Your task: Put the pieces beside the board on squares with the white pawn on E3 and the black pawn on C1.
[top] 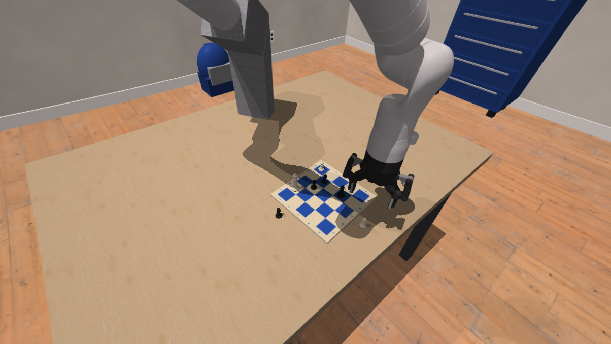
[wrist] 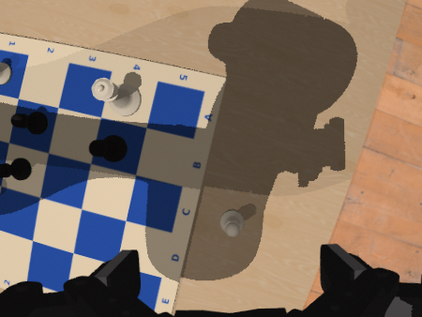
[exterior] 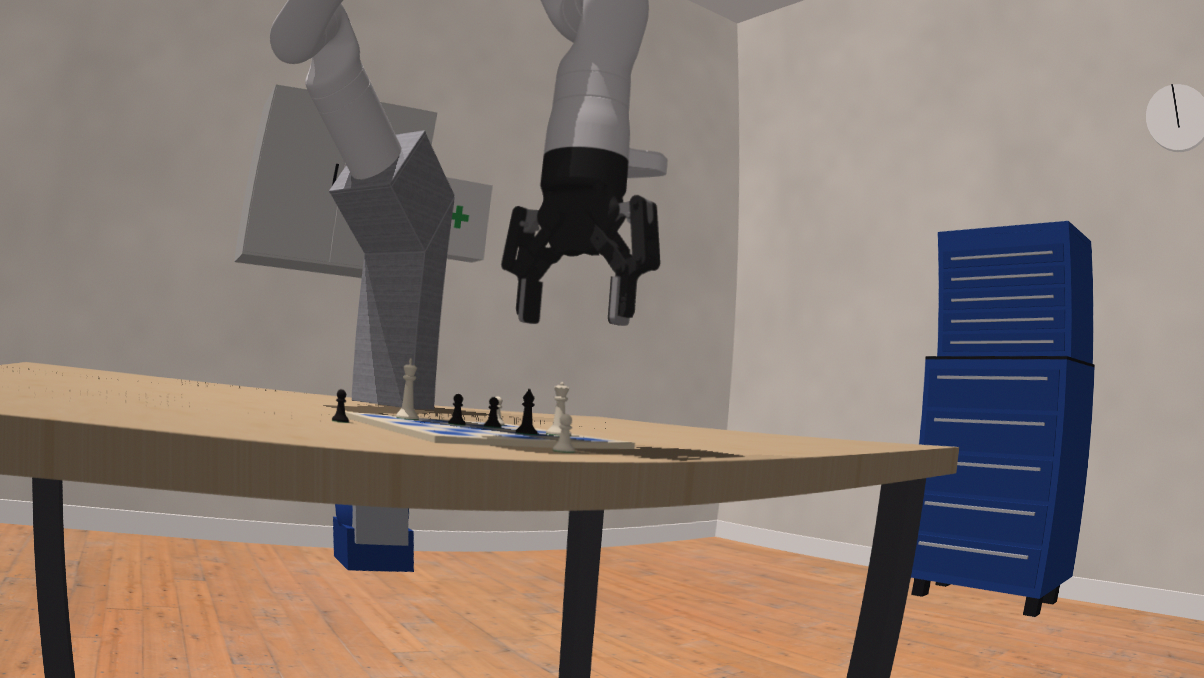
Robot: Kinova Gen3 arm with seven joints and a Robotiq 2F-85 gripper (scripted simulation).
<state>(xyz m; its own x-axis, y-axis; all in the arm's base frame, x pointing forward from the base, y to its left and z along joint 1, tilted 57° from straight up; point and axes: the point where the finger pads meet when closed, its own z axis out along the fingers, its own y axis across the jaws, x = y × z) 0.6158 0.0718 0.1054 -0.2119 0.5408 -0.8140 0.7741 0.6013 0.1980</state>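
Observation:
The white pawn (top: 363,222) (exterior: 565,434) (wrist: 232,222) stands upright on the table beside the board's 5 edge, near C and D. The black pawn (top: 278,213) (exterior: 340,406) stands upright beside the E edge, outside the wrist view. The board (top: 315,217) (wrist: 100,197) shows square E3 (top: 305,209) (wrist: 49,272) empty and square C1 (top: 304,180) empty. My gripper (top: 371,197) (exterior: 575,315) (wrist: 229,267) is open and empty, high above the table. In the wrist view the white pawn appears ahead of the fingertips, sideways between them.
On the board stand a white king (top: 295,182) (exterior: 409,391) at D1, a white queen (exterior: 561,404) (wrist: 126,100) at A4, a black bishop (exterior: 528,412) (wrist: 113,148) at B4, black pawns at B2 and C2, and a white pawn (top: 321,166) at A1. The table edge lies beyond the loose white pawn.

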